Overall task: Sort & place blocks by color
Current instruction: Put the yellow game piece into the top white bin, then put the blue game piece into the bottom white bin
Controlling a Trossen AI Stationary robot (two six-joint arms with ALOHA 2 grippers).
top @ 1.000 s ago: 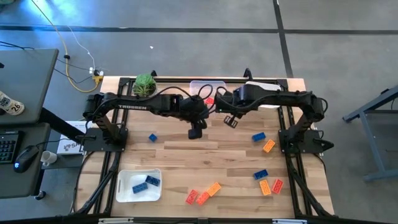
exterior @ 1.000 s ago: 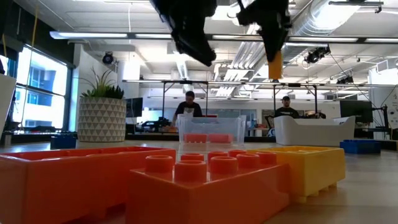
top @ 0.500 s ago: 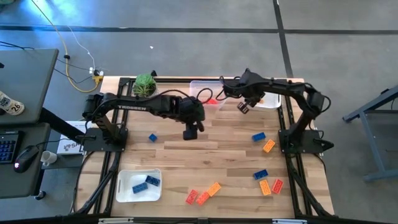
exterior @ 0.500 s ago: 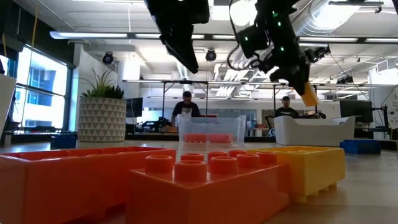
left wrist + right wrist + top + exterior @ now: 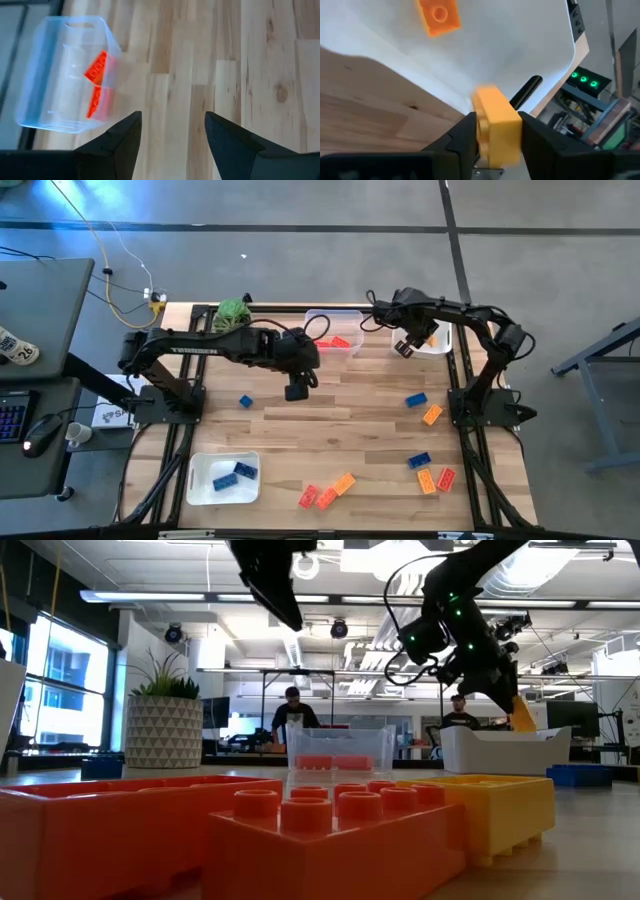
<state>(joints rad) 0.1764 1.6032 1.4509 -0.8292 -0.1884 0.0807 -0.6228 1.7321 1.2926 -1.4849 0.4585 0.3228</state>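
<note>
Risk of a spill at the white tray (image 5: pixel 443 344): right gripper (image 5: pixel 492 142), clamped on a yellow-orange block (image 5: pixel 495 122), poised above the tray's near wall, so an early release likely to send it bouncing onto the table. Inside already, an orange block (image 5: pixel 438 16). Left gripper (image 5: pixel 172 135) part open and empty, near the clear bin (image 5: pixel 65 75) of red blocks (image 5: pixel 96 85).

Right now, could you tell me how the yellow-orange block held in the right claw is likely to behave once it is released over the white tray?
The yellow-orange block looks rigid, keeping its shape in the right claw. Flat-sided, it probably won't roll. Over the white tray, it may bounce slightly.
</note>
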